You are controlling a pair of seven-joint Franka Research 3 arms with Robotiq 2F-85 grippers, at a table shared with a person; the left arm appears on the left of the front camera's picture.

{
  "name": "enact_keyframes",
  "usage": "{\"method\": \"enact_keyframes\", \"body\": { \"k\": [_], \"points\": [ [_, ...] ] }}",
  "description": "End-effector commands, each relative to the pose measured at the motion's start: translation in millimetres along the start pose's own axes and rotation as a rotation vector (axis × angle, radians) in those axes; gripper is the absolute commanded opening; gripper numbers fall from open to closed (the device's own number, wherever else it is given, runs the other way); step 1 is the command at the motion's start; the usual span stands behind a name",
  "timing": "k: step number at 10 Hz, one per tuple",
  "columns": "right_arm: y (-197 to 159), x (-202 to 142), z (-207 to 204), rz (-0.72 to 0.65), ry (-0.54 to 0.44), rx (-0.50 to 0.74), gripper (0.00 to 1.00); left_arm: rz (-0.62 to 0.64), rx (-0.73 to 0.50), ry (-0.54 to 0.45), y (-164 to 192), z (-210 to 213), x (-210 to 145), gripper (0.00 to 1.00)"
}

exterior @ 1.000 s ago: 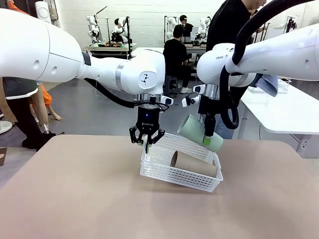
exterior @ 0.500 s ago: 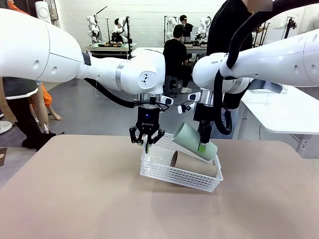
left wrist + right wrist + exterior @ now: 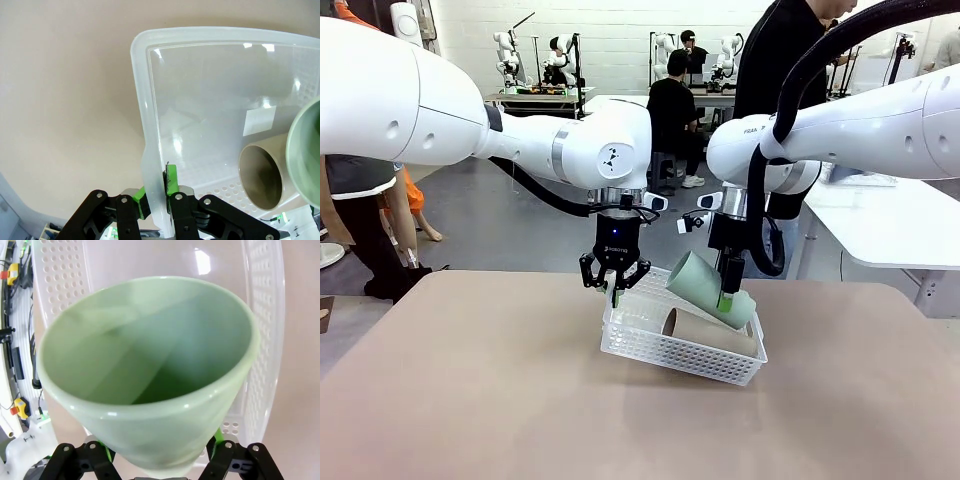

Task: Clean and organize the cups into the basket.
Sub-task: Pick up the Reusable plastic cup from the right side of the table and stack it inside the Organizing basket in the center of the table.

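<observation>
One tan table (image 3: 470, 400) in a white-walled lab: left pincer (image 3: 614, 289) clamps the basket (image 3: 670, 355) rim, right pincer (image 3: 725, 296) the mint cup (image 3: 700, 283).

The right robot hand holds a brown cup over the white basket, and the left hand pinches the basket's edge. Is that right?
Not quite. The cup in the right gripper is mint green, not brown, as the right wrist view shows. It does hang over the basket, whose edge the left gripper pinches.
</observation>
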State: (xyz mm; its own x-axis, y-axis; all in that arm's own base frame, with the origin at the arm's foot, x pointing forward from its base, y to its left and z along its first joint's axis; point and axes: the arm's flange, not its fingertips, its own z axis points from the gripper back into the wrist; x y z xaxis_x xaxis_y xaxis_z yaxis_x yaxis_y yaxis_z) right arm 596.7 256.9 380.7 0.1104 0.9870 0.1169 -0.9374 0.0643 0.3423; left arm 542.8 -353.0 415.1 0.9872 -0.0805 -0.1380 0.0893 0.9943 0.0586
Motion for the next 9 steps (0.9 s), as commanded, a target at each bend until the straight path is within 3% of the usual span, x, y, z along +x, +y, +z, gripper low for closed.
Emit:
{"method": "enact_keyframes", "body": {
  "k": [1,5,7,9],
  "points": [
    [-10.2,-5.5,-7.6,0.028,-0.006,-0.037,0.82,0.0,0.0,-0.001,1.1,1.1,-1.0,0.0],
    [-15.9,-6.9,-12.7,0.036,-0.015,-0.062,0.84,0.0,0.0,-0.001,1.1,1.1,-1.0,0.0],
    [-16.4,-8.2,-11.0,0.031,-0.02,-0.053,1.0,0.0,0.0,-0.001,1.1,1.1,-1.0,0.0],
    [-17.2,-6.9,-13.4,0.036,-0.023,-0.05,1.0,0.0,0.0,-0.001,1.1,1.1,-1.0,0.0]
  ]
}}
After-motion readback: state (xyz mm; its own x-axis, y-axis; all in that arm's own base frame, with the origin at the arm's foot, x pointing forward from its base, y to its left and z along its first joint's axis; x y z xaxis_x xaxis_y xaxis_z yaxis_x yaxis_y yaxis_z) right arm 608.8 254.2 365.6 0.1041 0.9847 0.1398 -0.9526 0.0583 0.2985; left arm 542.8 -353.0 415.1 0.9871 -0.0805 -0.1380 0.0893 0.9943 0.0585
